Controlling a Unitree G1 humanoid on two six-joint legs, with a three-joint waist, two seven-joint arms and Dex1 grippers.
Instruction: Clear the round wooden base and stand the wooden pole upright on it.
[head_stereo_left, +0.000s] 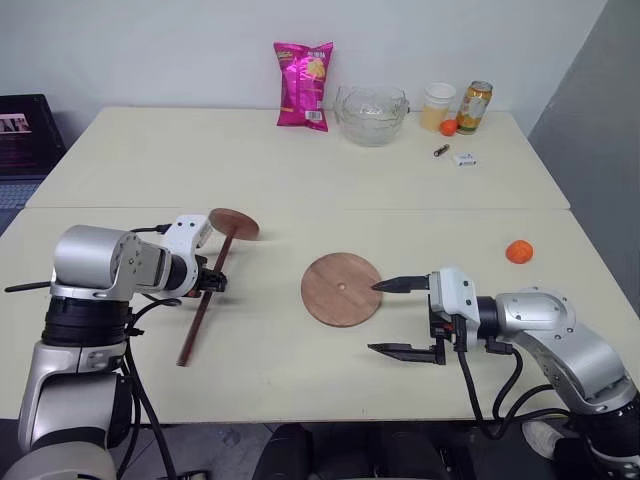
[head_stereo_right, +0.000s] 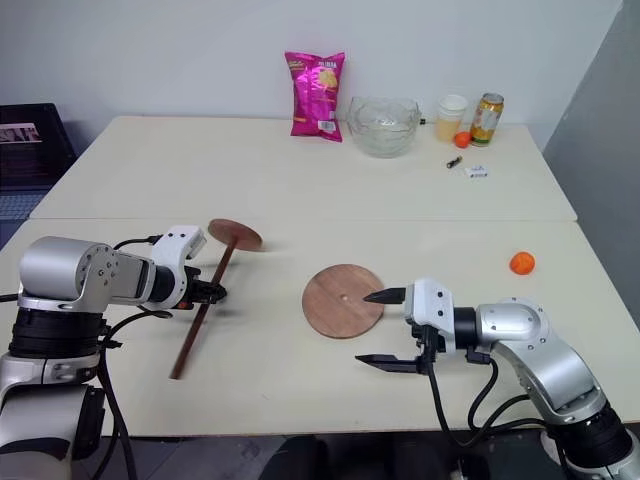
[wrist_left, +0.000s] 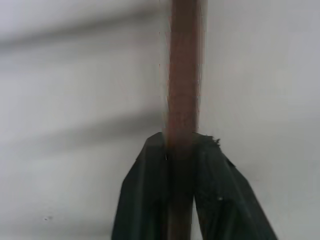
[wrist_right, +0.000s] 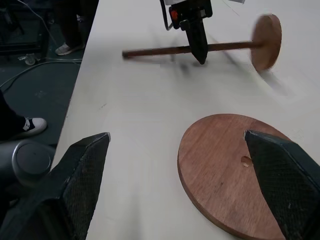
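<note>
At nine o'clock on the cream table, the left gripper is clamped tight on the wooden pole, its black fingers pressed against both sides of the shaft about halfway along. The pole is a long, thin, dark brown rod that lies slanted on the tabletop, its bare end pointing toward seven o'clock and its other end toward one o'clock, where a flat round dark brown disc is fixed to it. In the right wrist view that disc stands on edge on the table.

At the centre of the near table lies the round wooden base, a flat, lighter reddish-brown disc with a small hole in its middle and nothing resting on it. It sits well apart from the pole.

At four o'clock, the right gripper hangs spread wide and holds nothing, one finger over the base's near-right edge and the other over bare table.

An orange ball sits at three o'clock. At twelve o'clock stand a pink snack bag, a glass bowl, a cup and a can.
</note>
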